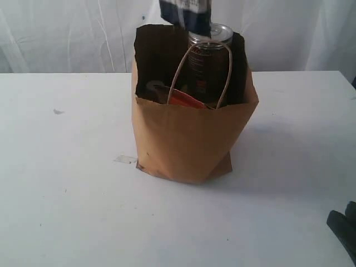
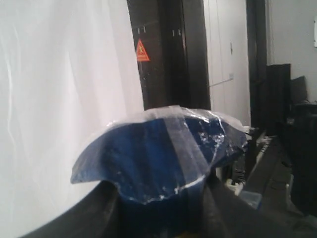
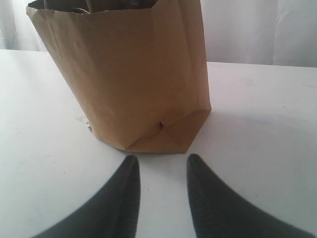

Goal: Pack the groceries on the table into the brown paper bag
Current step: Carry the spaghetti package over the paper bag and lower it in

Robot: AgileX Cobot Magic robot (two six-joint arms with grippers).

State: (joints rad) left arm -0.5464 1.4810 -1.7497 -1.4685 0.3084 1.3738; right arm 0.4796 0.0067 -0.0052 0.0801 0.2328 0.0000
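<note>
You're holding long dark-blue pasta packet (image 2: 148, 153) clamped in left gripper (image 2: 158, 208), hanging over the mouth of brown paper bag (image 1: 189, 139). Bag standing upright mid-table (image 1: 67, 194), lidded jar (image 1: 214, 41) and orange-labelled pouch (image 1: 186, 100) sitting inside. Your right gripper (image 3: 162, 159) waiting near-right, jaws apart, gripping nothing, facing bag.

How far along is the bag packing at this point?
Done: a lidded jar and an orange-labelled pouch sit inside the brown paper bag. In hand: the left gripper clamps the dark-blue pasta packet, which hangs over the bag's mouth. Left: lowering it in; no other groceries show on the table. The right gripper is open and empty.
</note>
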